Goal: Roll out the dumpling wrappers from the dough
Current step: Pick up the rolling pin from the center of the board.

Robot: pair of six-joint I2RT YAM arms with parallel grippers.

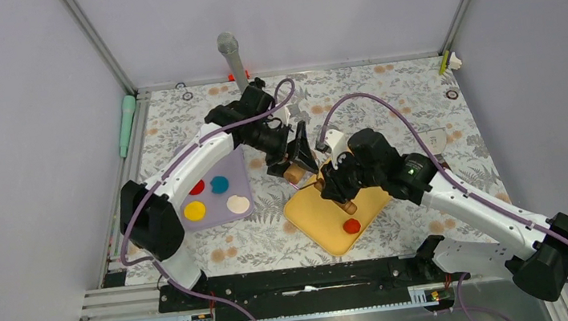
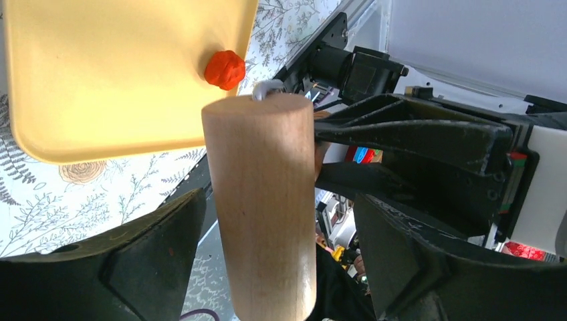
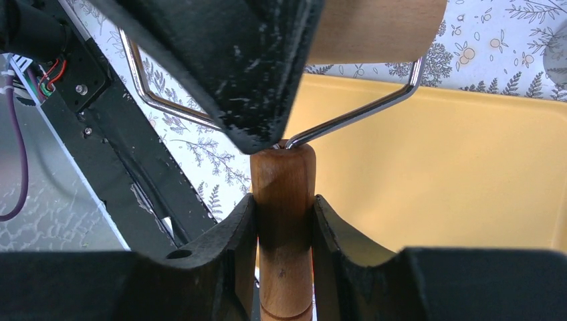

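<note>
Floral bench; smooth yellow board, purple tray at its 9 o'clock. Wooden rolling pin: right claw clenched on handle, left claw released, straddling cylinder. Flat red dumpling wrapper at tray's 10 o'clock; lumpy dough ball on board.

Purple tray, left of centre, holding one blue disc, one yellow disc and one cream disc, set apart; mint-green tool along left rail; grey cylinder upright at back edge; floral table cover
</note>
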